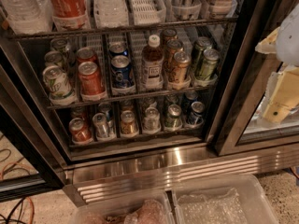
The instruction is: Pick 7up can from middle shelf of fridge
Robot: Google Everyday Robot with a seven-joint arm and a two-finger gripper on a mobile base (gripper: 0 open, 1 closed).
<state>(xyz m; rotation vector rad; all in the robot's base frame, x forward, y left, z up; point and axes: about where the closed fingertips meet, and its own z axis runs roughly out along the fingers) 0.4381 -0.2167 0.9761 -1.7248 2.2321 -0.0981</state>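
fridge (140,164): black frames, ribbed steel base
labels: red cola bottle (67,1) up top, rest unreadable
7up can (57,84): middle shelf (126,97), front left
gripper (282,94): far right, well apart from it, open

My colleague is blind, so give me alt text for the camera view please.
A drinks fridge seen from above; the 7up can stands front left on the middle shelf, beside a red can. The gripper hangs at the right edge, well away from the can.
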